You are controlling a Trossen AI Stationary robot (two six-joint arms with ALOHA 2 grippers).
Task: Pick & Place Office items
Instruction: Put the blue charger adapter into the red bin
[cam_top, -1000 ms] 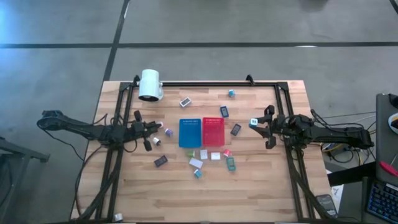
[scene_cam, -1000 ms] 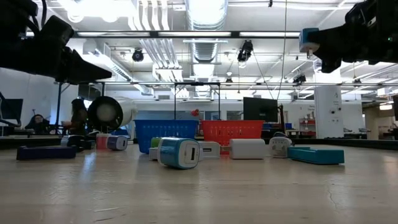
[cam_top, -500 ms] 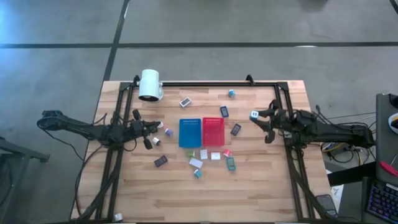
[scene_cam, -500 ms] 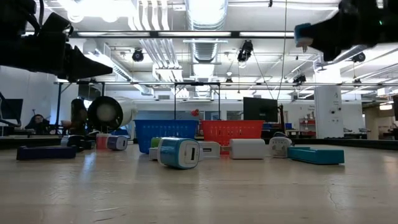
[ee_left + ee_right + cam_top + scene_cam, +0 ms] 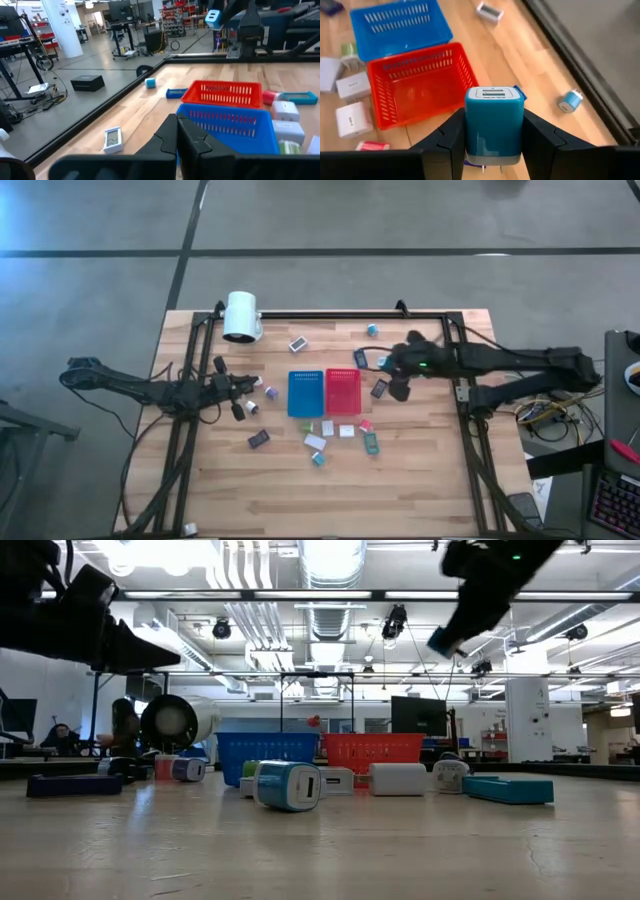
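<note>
Trays: two, blue tray point(image 5: 306, 392) and red tray point(image 5: 342, 390), side by side. Right gripper point(image 5: 494, 145) aloft just beside red tray, clamping teal block point(image 5: 494, 125); grasp visible in right wrist view. Left gripper point(image 5: 176, 134) clenched, empty, beside blue tray.

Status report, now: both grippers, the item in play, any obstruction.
Right gripper shut on teal charger block, held high beside the red tray. Left gripper shut, empty, waiting left of blue tray. Nothing blocking the red tray.
</note>
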